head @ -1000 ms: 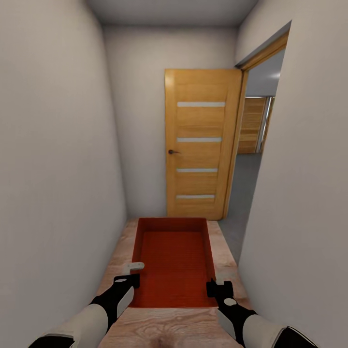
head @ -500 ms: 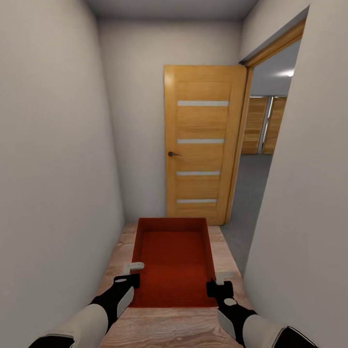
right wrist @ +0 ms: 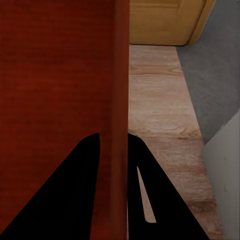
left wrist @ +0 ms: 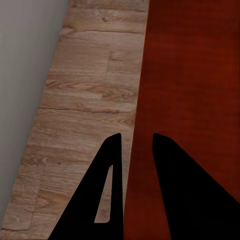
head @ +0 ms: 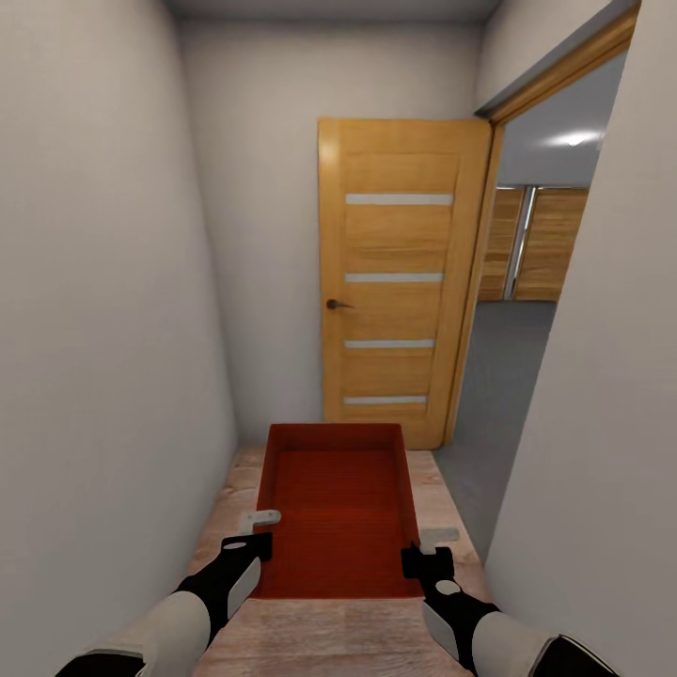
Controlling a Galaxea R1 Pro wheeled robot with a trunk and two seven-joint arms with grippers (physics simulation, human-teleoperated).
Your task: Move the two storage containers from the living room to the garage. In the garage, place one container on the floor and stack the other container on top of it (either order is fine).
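Gripping storage container [head: 338,512]: left claw [head: 260,532] pinches left wall, right claw [head: 425,546] pinches right wall.

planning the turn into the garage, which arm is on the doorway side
Right. The open doorway to the grey concrete floor lies at the right, beside the right tool. Both tools pinch opposite walls of the orange-red lidless box, the left tool toward the wall.

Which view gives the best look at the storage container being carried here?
The head view: the storage container shows whole, rim and ribbed bottom, carried between the left gripper and right gripper. The left wrist view shows one side wall between the jaws and some interior; the right wrist view shows the opposite wall and some interior.
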